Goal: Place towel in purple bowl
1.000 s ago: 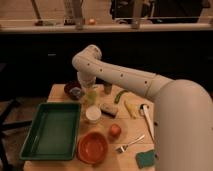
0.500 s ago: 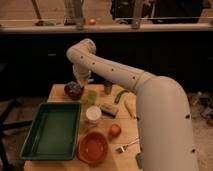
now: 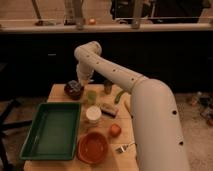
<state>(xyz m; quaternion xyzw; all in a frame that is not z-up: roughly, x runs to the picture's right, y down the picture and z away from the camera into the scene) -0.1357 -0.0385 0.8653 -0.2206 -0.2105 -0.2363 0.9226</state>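
Since the earlier frame the arm [image 3: 125,82] has swung further across the table [image 3: 59,90], and its gripper [image 3: 81,81] now hangs with closed fingers just above the purple bowl [image 3: 73,90] at the far left corner, where a greyish bundle that looks like the towel [image 3: 73,86] hangs from the fingers over the bowl. Just right of the bowl stands a green cup [image 3: 91,96], with a white cup [image 3: 93,114] nearer the middle. Along the left edge lies a green tray [image 3: 53,130], and an orange bowl [image 3: 93,148] sits at the near edge beside a small orange fruit [image 3: 115,130].
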